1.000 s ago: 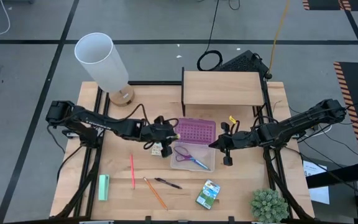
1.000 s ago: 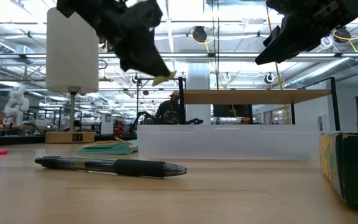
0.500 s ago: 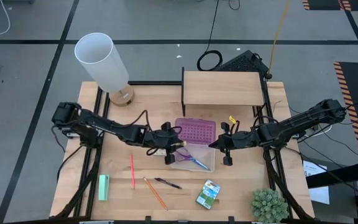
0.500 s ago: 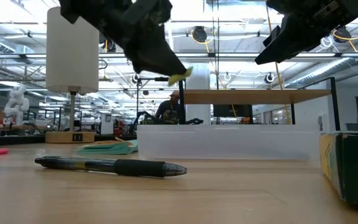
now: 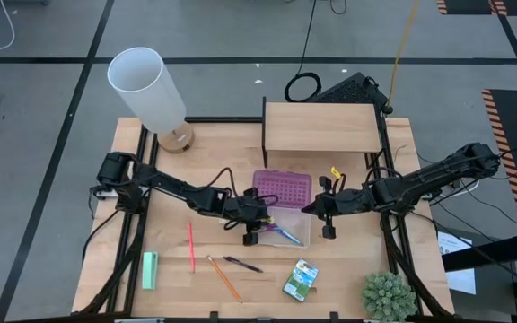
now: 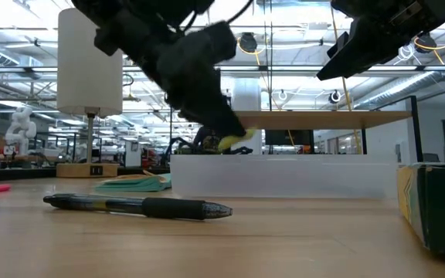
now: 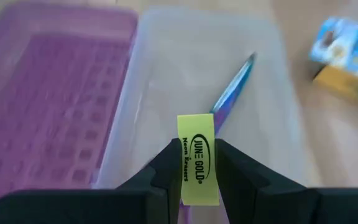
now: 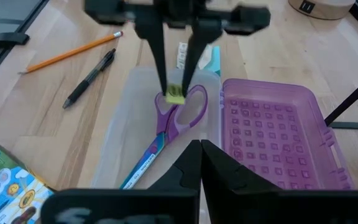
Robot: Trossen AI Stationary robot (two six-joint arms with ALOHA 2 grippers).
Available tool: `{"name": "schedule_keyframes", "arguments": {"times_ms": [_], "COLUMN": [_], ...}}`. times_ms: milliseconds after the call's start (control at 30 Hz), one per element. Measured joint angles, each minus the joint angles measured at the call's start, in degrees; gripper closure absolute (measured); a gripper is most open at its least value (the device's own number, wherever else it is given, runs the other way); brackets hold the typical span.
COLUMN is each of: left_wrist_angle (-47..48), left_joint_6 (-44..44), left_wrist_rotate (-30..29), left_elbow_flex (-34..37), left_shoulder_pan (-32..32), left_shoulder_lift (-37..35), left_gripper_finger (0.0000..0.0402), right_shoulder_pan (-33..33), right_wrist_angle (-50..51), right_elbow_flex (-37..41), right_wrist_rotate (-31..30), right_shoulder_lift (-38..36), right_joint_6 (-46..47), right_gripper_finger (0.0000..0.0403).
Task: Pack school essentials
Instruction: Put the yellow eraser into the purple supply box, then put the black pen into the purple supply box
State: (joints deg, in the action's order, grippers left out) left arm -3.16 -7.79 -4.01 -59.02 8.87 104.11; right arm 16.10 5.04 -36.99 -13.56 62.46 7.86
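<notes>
Left gripper (image 5: 250,235) was clamped on the tiny yellow eraser (image 7: 197,158), held upright between its two fingers (image 7: 166,163), label facing the wrist camera. It hung over the clear case (image 5: 302,235), at the case's left end, just above the purple-handled scissors (image 8: 178,118) lying inside. In the right wrist view the eraser (image 8: 176,94) sat right over the scissor handles; whether it touched them could not be told. In the low view the eraser (image 6: 236,140) was at about the level of the case rim, at the tip of the dark gripper (image 6: 221,130).

Purple lid (image 5: 282,188) lay open flat, beside the clear tray on its far side.

Right gripper (image 5: 328,219) hovered at the right end of the case, fingers closed together, nothing between them.

On the table (image 5: 357,260) in front of the case: red pencil (image 5: 190,247), orange pencil (image 5: 224,278), black pen (image 5: 242,264), crayon box (image 5: 301,279). Mint-green block (image 5: 149,269) lay near the front left edge, well apart from the case. A small colourful pack (image 8: 183,55) showed just beyond the case in the right wrist view, partly hidden by the left gripper's fingers.
</notes>
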Motion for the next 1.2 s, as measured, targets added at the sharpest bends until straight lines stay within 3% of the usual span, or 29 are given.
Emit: {"name": "schedule_keyframes", "arguments": {"times_ms": [333, 600, 1033, 1200], "left_wrist_angle": [6.47, 6.51, 7.41, 7.45], "left_joint_6": [-0.19, 0.7, 0.17, 0.11], "left_wrist_rotate": [-0.48, -0.5, -2.25, 0.88], "left_elbow_flex": [0.02, 0.02, 0.02, 0.02], "left_shoulder_pan": [-1.87, -1.85, -1.76, -1.65], "left_shoulder_lift": [0.84, 0.84, 0.84, 0.84], "left_gripper_finger": [0.0312, 0.0309, 0.0213, 0.0208], "right_shoulder_pan": [0.02, 0.0, 0.0, 0.02], "right_wrist_angle": [0.02, 0.0, 0.0, 0.0], "right_elbow_flex": [0.0, 0.0, 0.0, 0.0], "right_wrist_rotate": [0.04, 0.04, 0.07, 0.07], "right_shoulder_lift": [0.02, 0.0, 0.0, 0.0], "right_joint_6": [0.0, 0.0, 0.0, 0.0], "right_gripper_finger": [0.0403, 0.0403, 0.0403, 0.0403]}}
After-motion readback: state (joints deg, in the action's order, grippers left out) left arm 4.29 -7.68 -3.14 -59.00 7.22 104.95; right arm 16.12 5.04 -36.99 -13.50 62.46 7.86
